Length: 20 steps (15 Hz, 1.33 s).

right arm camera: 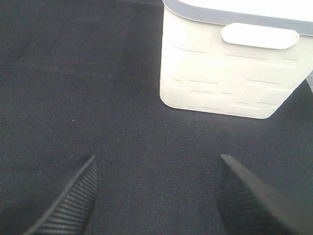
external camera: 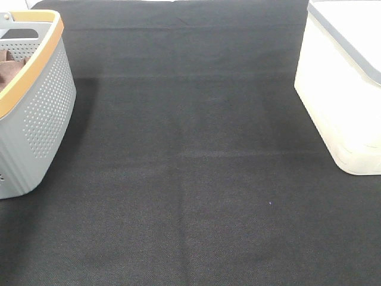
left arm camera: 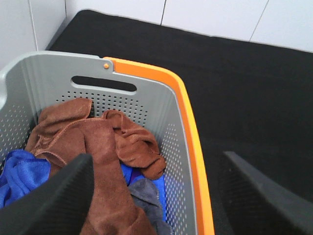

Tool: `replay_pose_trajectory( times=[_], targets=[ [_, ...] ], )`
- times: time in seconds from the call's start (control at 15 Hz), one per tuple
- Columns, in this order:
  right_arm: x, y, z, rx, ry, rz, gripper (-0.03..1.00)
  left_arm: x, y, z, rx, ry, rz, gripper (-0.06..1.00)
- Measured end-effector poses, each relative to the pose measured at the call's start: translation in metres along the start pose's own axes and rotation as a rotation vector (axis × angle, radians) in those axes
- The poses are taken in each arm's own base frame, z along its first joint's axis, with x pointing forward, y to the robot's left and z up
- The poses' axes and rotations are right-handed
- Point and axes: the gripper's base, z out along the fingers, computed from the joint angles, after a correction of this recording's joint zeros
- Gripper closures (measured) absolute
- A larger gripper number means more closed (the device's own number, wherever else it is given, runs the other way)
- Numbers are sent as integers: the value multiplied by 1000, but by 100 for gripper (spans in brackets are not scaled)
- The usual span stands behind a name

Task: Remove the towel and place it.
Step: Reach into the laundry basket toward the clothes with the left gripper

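Note:
The rust-brown towel [left arm camera: 102, 147] lies crumpled inside the grey basket [left arm camera: 58, 68] with an orange rim, on top of blue and grey cloths. A small part of it shows in the high view [external camera: 11, 67] at the far left. My left gripper [left arm camera: 161, 196] is open and hovers above the basket's orange rim; one finger is over the towel, the other is outside the basket over the mat. My right gripper [right arm camera: 156, 196] is open and empty above the black mat, short of the cream bin. Neither gripper shows in the high view.
A cream plastic bin [external camera: 345, 83] with a grey rim stands at the right edge; it also shows in the right wrist view [right arm camera: 230, 63]. A blue cloth [left arm camera: 19, 174] and a grey cloth [left arm camera: 146, 193] lie under the towel. The black mat [external camera: 190, 167] covers the table.

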Motion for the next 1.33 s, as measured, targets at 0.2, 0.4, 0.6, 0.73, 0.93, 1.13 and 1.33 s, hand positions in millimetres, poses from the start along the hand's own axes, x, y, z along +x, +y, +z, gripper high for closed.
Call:
replay_pose_trajectory(
  times=[0.2, 0.4, 0.6, 0.73, 0.93, 1.13, 1.33],
  targets=[
    [0, 0, 0, 0, 0, 0, 32, -16, 0, 36, -80, 171, 54, 26],
    [0, 0, 0, 0, 0, 0, 32, -28, 3, 56, -171, 294, 142, 26],
    [0, 0, 0, 0, 0, 0, 32, -47, 18, 70, -262, 327, 170, 26],
    [0, 0, 0, 0, 0, 0, 32, -50, 41, 70, -323, 344, 111, 26],
    [0, 0, 0, 0, 0, 0, 32, -46, 79, 70, -410, 391, -5, 26],
    [0, 0, 0, 0, 0, 0, 32, -35, 103, 78, -419, 439, -156, 26],
    [0, 0, 0, 0, 0, 0, 32, -15, 122, 100, -386, 506, -343, 26]
  ],
)
